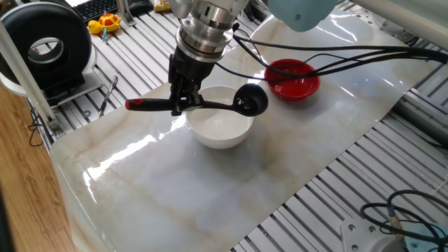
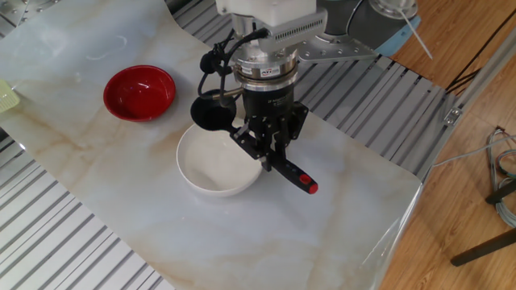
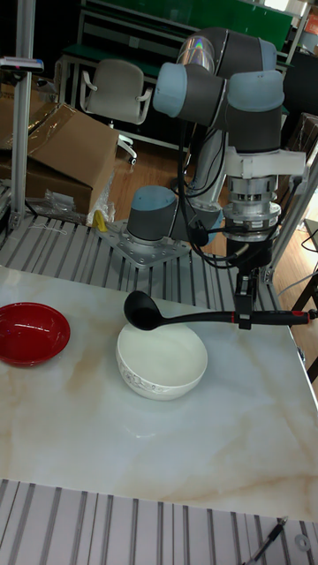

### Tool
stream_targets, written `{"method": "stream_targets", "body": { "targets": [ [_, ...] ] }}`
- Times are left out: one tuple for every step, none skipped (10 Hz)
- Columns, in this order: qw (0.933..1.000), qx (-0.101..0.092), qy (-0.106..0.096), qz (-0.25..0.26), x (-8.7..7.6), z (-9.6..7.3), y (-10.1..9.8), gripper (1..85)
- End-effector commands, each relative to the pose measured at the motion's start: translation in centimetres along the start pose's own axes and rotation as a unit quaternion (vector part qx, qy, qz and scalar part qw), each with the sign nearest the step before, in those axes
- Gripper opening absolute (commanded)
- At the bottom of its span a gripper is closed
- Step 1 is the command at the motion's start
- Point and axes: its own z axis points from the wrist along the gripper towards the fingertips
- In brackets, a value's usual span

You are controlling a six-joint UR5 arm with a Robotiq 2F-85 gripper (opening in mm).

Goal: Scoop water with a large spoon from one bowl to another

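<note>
My gripper (image 1: 180, 105) (image 2: 264, 155) (image 3: 244, 320) is shut on the thin handle of the large spoon (image 1: 217, 105) (image 2: 211, 115) (image 3: 177, 314), a black ladle with a red handle end (image 1: 140, 104). The ladle is held level above the white bowl (image 1: 220, 129) (image 2: 214, 167) (image 3: 162, 363), its scoop (image 1: 250, 101) (image 3: 140, 308) over the rim on the side facing the red bowl (image 1: 292, 78) (image 2: 139, 93) (image 3: 32, 333). A faint glint shows inside the scoop; the water itself I cannot make out. The red bowl stands apart on the marble sheet.
The marble-patterned sheet (image 1: 210, 182) lies on a slatted metal table (image 1: 336, 196). Black cables (image 1: 350, 50) hang over the red bowl. A black round device (image 1: 45, 49), a keyboard and a yellow toy (image 1: 105, 24) sit at the far left edge.
</note>
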Motion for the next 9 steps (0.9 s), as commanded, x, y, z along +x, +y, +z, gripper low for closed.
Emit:
{"method": "stream_targets", "body": {
  "targets": [
    [0.9999,0.002,-0.007,0.009,-0.3,-0.2,-0.1,1.3],
    [1.0000,-0.001,-0.002,0.007,0.0,-0.2,0.0,1.3],
    [1.0000,-0.006,0.002,0.002,0.2,-0.3,0.2,1.3],
    [0.9999,-0.009,0.004,-0.004,0.8,-0.7,0.3,1.3],
    [0.9999,-0.011,0.005,-0.010,1.4,-1.0,0.4,1.3],
    [0.9998,-0.013,0.005,-0.015,2.2,-1.1,0.4,1.3],
    [0.9997,-0.011,0.009,-0.019,3.0,-1.2,0.1,1.3],
    [0.9996,-0.009,0.011,-0.025,3.7,-1.3,-0.1,1.3],
    [0.9995,-0.009,0.011,-0.027,4.1,-1.4,-0.1,1.3]
  ]
}}
